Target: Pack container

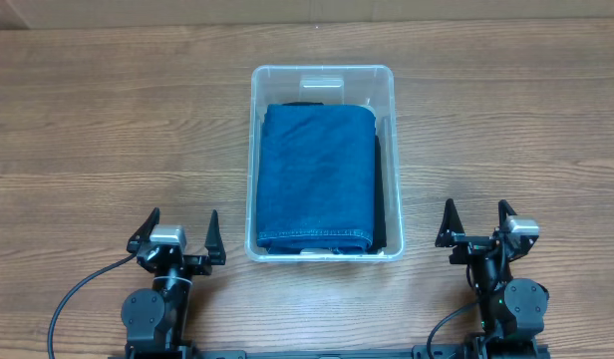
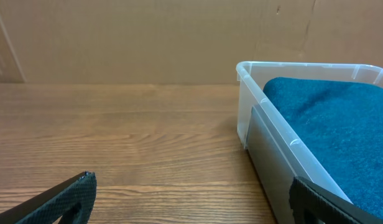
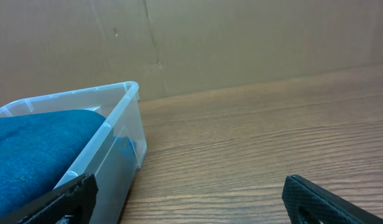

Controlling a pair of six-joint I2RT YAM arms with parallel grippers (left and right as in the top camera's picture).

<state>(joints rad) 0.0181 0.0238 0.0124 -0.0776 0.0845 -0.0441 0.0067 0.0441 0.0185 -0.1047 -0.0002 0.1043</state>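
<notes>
The clear plastic container [image 1: 323, 75] stands at the table's middle, and a folded blue denim cloth [image 1: 317, 175] lies inside it with a dark cloth edge along its right side. The container's wall also shows in the left wrist view [image 2: 269, 146] and in the right wrist view [image 3: 114, 140]. My left gripper [image 1: 176, 232] is open and empty near the front edge, left of the container; in its own view the fingertips [image 2: 193, 199] stand wide apart. My right gripper [image 1: 476, 221] is open and empty, right of the container, and its own view [image 3: 190, 198] shows the same.
The wooden table [image 1: 108, 130] stretches to both sides of the container. A brown cardboard wall [image 2: 148, 37] stands behind the table. Black cables [image 1: 68, 299] run from the arm bases at the front edge.
</notes>
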